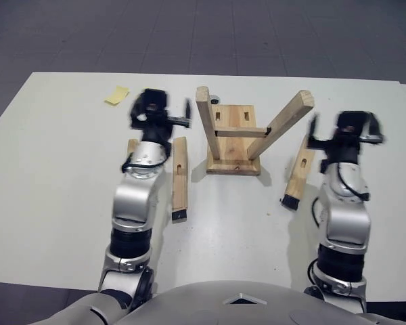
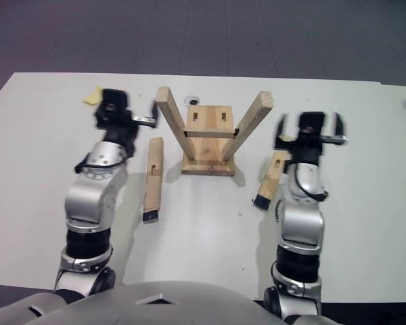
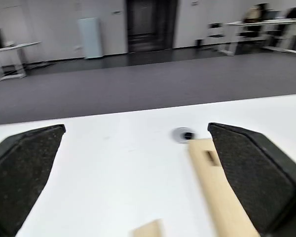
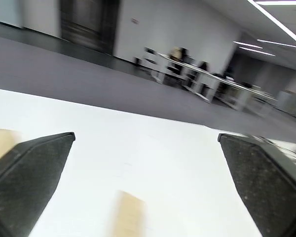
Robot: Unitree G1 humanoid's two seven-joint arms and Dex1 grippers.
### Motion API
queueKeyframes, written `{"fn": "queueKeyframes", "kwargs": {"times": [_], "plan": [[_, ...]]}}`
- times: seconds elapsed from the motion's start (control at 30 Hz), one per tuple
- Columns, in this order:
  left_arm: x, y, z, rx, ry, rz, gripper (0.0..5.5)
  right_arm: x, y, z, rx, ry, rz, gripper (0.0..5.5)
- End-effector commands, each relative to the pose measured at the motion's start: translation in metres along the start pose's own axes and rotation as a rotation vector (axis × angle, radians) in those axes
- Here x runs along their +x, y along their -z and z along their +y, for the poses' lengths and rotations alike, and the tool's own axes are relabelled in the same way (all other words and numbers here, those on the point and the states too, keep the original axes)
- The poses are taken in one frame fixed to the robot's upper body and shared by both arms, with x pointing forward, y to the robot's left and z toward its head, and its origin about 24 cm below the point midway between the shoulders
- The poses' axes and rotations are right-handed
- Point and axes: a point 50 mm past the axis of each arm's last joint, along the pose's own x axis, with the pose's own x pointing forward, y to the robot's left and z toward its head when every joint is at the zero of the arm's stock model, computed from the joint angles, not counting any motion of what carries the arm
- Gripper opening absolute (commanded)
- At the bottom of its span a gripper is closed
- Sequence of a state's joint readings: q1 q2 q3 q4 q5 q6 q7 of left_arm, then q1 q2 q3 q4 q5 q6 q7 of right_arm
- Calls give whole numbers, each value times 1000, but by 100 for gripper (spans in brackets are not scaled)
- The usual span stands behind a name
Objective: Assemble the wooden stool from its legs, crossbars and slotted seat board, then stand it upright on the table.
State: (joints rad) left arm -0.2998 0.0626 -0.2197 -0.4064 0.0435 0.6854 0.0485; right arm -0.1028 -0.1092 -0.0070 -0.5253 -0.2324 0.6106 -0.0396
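Note:
The slotted seat board [image 1: 233, 115] lies flat at mid-table with two legs standing in it, a left leg [image 1: 206, 122] and a splayed right leg [image 1: 287, 122], joined by a crossbar [image 1: 242, 133]. One loose leg [image 1: 180, 179] lies left of the board, another loose leg [image 1: 299, 172] to its right. A short wooden piece [image 1: 131, 145] pokes out from under my left arm. My left gripper [image 1: 160, 112] hovers open over the table left of the stool, holding nothing. My right gripper [image 1: 345, 128] hovers open beyond the right loose leg, also holding nothing. The left wrist view shows the seat board [image 3: 212, 192] beside one pad [image 3: 251, 173].
A yellow sticky note [image 1: 117, 95] lies at the far left of the white table [image 1: 54, 176]. A small round grommet [image 1: 214, 99] sits just behind the stool. Dark floor lies beyond the far table edge.

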Motion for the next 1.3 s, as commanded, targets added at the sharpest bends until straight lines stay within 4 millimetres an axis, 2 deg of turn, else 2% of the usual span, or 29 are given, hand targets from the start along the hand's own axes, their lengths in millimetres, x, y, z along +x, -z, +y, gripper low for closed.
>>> {"fn": "queueKeyframes", "kwargs": {"times": [0.03, 0.23, 0.33, 0.4, 0.43, 0.47, 0.57, 0.63, 0.67, 0.7, 0.73, 0.77, 0.83, 0.9, 0.93, 1.0, 1.1, 1.2, 1.3], "plan": [[1, 9, -35, -5, 216, 66, 537, -10, -13, 35, 43, -216, -69, 540], [7, 24, -21, -51, 114, 172, 537, 5, 8, 13, -2, -47, 48, 540], [11, 36, 7, -177, -87, 245, 537, 14, 12, -5, 29, 68, 75, 540], [12, 38, 27, -267, -216, 248, 537, 22, 4, -19, 54, 133, 39, 540], [14, 32, 37, -312, -269, 209, 537, 27, -4, -27, 108, 157, 7, 540], [16, 23, 45, -354, -305, 151, 537, 32, -13, -34, 170, 175, -30, 540], [23, -47, 58, -367, -305, -205, 537, 43, -37, -51, 258, 201, -133, 540], [19, -96, 52, -305, -240, -436, 537, 46, -33, -60, 247, 232, -130, 540], [17, -110, 44, -268, -197, -493, 537, 46, -28, -64, 254, 251, -112, 540], [16, -114, 33, -229, -142, -511, 537, 46, -24, -66, 258, 265, -97, 540], [17, -108, 21, -188, -94, -484, 537, 46, -21, -67, 256, 276, -87, 540], [20, -92, 8, -144, -40, -402, 537, 46, -18, -68, 255, 283, -77, 540], [25, -37, -12, -105, 36, -135, 537, 47, -14, -68, 263, 291, -60, 540], [21, 15, -20, -78, 64, 88, 537, 48, -12, -66, 267, 277, -50, 540], [20, 32, -20, -94, 64, 151, 537, 48, -11, -64, 270, 266, -45, 540], [26, 38, -16, -117, 56, 149, 537, 49, -9, -60, 266, 246, -33, 540], [43, 4, -22, -176, 79, -37, 537, 49, -2, -55, 263, 220, -4, 540], [46, -34, -26, -210, 93, -245, 537, 48, 5, -52, 256, 207, 18, 540], [39, -66, -9, -250, 18, -432, 537, 47, 16, -54, 265, 249, 67, 540]]}}
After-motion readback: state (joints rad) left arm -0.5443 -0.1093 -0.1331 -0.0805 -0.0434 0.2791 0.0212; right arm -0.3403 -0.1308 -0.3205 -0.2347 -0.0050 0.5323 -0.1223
